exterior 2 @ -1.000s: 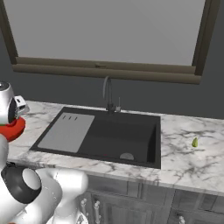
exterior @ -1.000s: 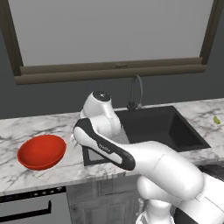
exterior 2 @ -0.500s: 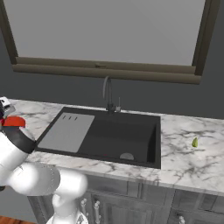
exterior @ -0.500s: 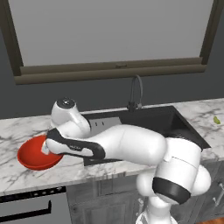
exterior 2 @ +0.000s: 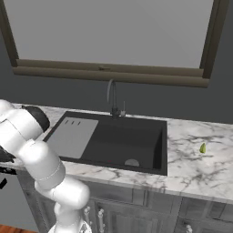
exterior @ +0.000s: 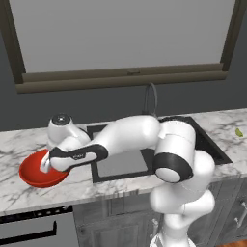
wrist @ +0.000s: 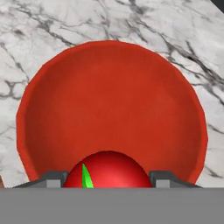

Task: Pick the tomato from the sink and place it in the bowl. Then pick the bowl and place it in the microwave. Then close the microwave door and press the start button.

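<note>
Marble counter [exterior: 14, 144], left end: gripper over the bowl.
Between its two fingers the gripper [wrist: 108, 180] clasped the tomato [wrist: 108, 170], poised directly above the red bowl [wrist: 109, 100], which sat on the counter near its front edge, left of the black sink [exterior 2: 118, 143] beneath the window [exterior 2: 109, 32].

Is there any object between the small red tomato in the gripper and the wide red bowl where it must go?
Nothing visible. In the hand view the small glossy red tomato sits between the gripper fingers, directly over the open inside of the wide, shallow red bowl on the marble counter.
</note>
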Motion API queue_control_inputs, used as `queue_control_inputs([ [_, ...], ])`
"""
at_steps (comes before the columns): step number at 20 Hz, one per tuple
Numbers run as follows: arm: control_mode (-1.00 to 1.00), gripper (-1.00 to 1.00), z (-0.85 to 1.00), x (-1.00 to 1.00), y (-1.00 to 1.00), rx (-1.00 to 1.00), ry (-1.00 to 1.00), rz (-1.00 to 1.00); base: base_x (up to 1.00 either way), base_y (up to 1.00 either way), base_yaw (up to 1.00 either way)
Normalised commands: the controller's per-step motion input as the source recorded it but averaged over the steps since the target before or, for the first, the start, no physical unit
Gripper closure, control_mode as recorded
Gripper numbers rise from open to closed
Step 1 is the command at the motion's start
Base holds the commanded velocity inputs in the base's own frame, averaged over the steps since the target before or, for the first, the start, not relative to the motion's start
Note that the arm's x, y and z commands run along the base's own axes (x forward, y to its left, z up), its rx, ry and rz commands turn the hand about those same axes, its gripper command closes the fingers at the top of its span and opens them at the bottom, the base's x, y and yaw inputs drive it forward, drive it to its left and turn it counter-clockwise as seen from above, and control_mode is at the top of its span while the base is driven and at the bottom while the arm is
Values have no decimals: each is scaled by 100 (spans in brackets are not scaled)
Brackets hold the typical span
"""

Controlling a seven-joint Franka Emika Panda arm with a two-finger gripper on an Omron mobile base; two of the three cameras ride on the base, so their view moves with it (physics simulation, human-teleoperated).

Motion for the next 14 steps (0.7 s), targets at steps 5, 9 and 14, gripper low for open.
queue_control_inputs([
  [5,-100,-100,-29,2,0,0,0,0,0,0,0],
  [9,-100,-100,-1,0,0,0,0,0,0,0,0],
  [14,-100,-100,0,0,-6,1,0,-3,0,0,0],
])
